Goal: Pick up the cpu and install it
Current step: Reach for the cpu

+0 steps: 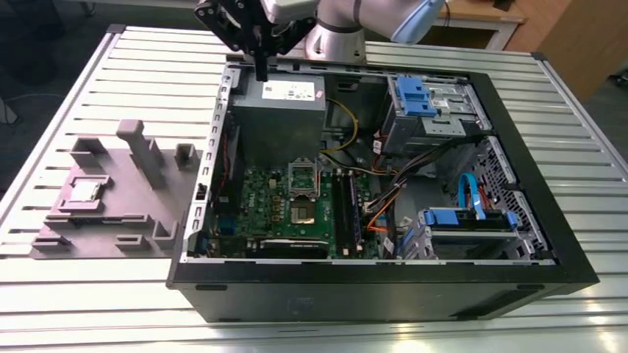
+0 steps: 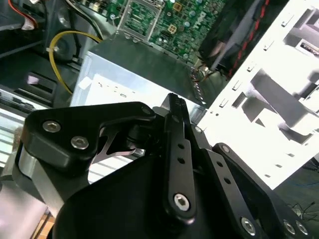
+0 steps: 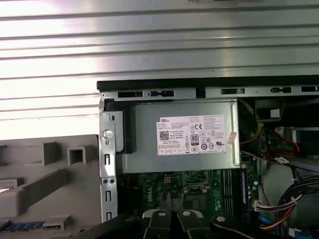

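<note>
The cpu (image 1: 87,191), a small pale square chip, lies in a recess of the grey fixture tray (image 1: 108,220) at the exterior view's left. My gripper (image 1: 260,70) hangs over the back edge of the open computer case, above the power-supply box (image 1: 279,110), far from the chip. Its fingers (image 2: 174,107) are pressed together with nothing between them. The green board's dark socket (image 1: 300,213) lies inside the case, with its metal frame (image 1: 302,176) raised behind it. In the first wrist view the fingertips (image 3: 168,203) point over the board below the power supply (image 3: 182,137).
The black case (image 1: 373,294) takes up the middle of the slatted metal table (image 1: 79,88). Blue drive bays (image 1: 422,99) and bundles of cables (image 1: 393,191) fill its right side. A yellow cable (image 2: 60,55) runs beside the power supply. The tray has upright posts (image 1: 132,143).
</note>
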